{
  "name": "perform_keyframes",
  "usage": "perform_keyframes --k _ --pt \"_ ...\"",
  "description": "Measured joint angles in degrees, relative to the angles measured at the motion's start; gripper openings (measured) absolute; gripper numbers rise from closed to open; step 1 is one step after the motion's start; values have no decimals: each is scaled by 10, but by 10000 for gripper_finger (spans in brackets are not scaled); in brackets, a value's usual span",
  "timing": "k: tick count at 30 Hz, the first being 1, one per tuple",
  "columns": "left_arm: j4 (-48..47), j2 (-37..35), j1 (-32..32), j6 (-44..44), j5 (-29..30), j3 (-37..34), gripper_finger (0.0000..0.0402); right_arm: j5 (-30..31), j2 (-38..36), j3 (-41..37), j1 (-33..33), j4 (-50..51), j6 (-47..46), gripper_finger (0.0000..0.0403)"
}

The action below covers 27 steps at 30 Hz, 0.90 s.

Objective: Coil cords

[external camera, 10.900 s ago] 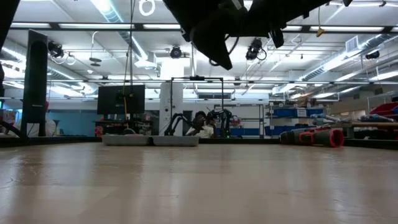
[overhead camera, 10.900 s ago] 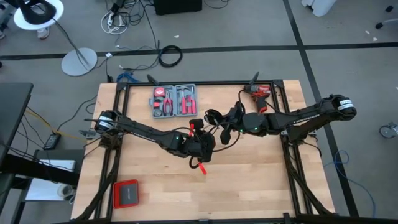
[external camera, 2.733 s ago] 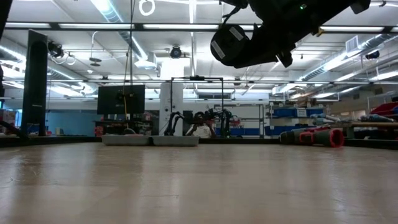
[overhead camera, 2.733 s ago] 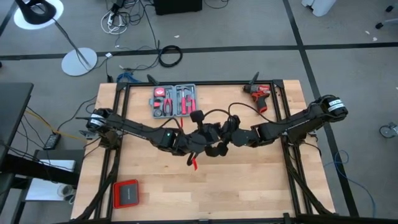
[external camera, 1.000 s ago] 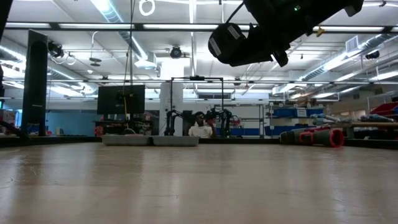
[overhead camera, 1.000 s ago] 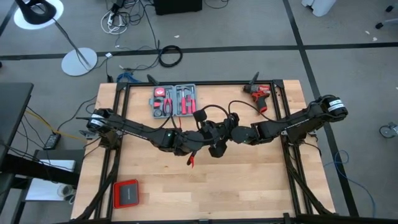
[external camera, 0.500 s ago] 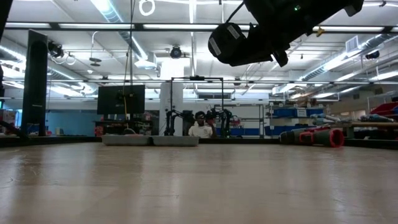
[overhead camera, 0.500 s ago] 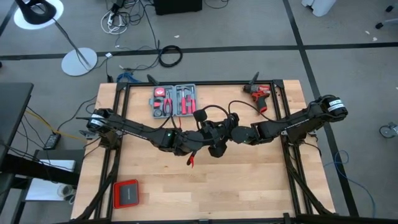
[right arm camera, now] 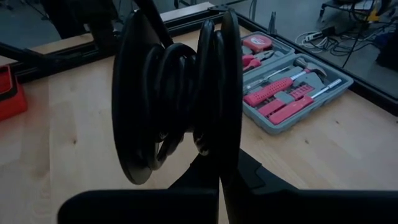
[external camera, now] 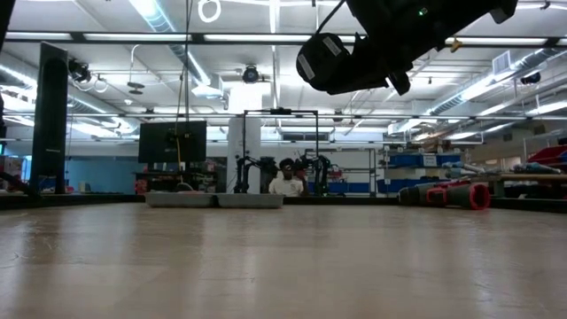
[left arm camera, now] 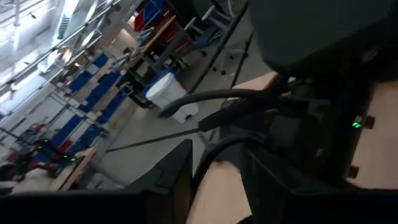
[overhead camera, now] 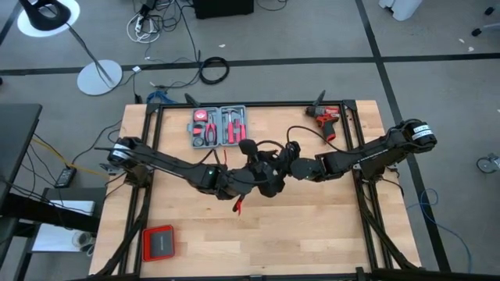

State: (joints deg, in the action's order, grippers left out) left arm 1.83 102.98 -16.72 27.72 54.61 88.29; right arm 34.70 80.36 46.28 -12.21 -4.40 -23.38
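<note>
Slack is the danger here. Near the middle of the pale wooden table (overhead camera: 312, 226), both grippers meet in the air, and the thin black cable is bunched between them, toward four to five o'clock from the grey tool case with pink-handled tools (overhead camera: 219, 126).

The right gripper (overhead camera: 283, 169) has its fingers pressed together on the wound cable; its wrist view shows several loops (right arm camera: 186, 112) stacked upright and pinched at their base. The left gripper (overhead camera: 262, 176) sits against the same bundle, but whether its part-open fingers are holding anything cannot be told: the high view is too crowded there, and its wrist view shows only dark cable strands (left arm camera: 230, 118) and housing close up.

Risks, as I judge them:

- If the left gripper lets go while a turn is loose, that loop could spring off and undo the coil.
- The right pinch holds only the base of the loops; any tug could slide them through it.
- With the arms this close, one gripper could knock the other.

The red cordless drill (overhead camera: 326, 119) at two o'clock and the red flat case (overhead camera: 158, 243) at seven o'clock lie well apart.
</note>
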Motion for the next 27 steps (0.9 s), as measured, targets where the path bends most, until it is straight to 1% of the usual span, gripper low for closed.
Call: perform_keyframes --k 4,10,14,18,22,27 --pt "-8 -8 -2 7 31 0 132 0 -4 0 0 0 0 0" --pt "-60 -8 -1 7 36 0 132 0 -17 0 -4 -2 0 0" --pt "-85 -7 2 4 25 0 132 -1 -24 0 -8 -9 4 0" --pt "-78 -6 2 19 23 0 132 -3 -25 0 -9 -16 5 0" --pt "-72 -6 2 17 -9 0 132 -3 -25 0 -9 -23 5 0" --pt "-54 -6 2 13 -17 0 132 -4 -25 0 -9 -24 6 0"
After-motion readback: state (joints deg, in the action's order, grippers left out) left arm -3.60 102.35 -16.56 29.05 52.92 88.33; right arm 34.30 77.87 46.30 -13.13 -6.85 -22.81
